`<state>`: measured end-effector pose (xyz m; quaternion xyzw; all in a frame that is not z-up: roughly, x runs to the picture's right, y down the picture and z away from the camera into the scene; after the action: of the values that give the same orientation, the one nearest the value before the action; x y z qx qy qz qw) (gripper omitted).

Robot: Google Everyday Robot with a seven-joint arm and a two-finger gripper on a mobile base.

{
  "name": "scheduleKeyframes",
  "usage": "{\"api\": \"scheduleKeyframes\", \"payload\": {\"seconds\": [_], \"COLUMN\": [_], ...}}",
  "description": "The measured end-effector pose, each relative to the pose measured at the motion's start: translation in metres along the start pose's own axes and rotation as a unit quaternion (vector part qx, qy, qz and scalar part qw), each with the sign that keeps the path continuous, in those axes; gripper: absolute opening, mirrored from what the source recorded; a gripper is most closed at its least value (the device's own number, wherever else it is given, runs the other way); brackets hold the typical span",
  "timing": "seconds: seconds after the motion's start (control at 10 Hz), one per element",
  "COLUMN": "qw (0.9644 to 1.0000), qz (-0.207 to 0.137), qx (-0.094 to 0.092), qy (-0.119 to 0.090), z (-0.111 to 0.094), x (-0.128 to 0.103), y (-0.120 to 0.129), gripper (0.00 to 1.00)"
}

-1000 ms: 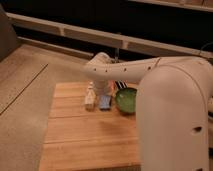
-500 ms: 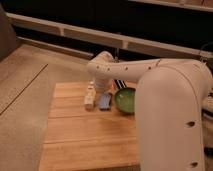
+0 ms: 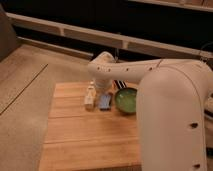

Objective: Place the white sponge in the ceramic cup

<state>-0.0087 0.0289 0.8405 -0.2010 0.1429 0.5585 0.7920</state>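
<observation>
Apparently spread jaws just left of green bowl (image 3: 126, 99); white sponge (image 3: 104, 102) outside it, flat on wooden board (image 3: 85, 136) alongside.

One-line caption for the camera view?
Open gripper poised behind the blue sponge, which lies between a cream block and a green bowl on the wooden board.

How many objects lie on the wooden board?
4: cream block at left, blue sponge beside it, green bowl at right, striped object behind it. The arm may hide more; the gripper sits behind the blue sponge.
</observation>
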Motion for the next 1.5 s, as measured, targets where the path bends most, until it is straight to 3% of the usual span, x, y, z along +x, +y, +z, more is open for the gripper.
{"api": "scheduleKeyframes", "payload": {"seconds": [0.2, 0.5, 1.1, 1.5], "qw": [0.9987, 0.9956, 0.9885, 0.9863], "qz": [-0.029, -0.054, -0.114, -0.123], "qx": [-0.004, -0.033, -0.061, -0.098], "qy": [-0.042, -0.070, -0.078, -0.050], "z": [0.012, 0.040, 0.056, 0.081], "x": [-0.010, -0.010, -0.022, -0.012], "y": [-0.012, -0.016, -0.013, -0.001], "gripper": [0.65, 0.65, 0.65, 0.65]}}
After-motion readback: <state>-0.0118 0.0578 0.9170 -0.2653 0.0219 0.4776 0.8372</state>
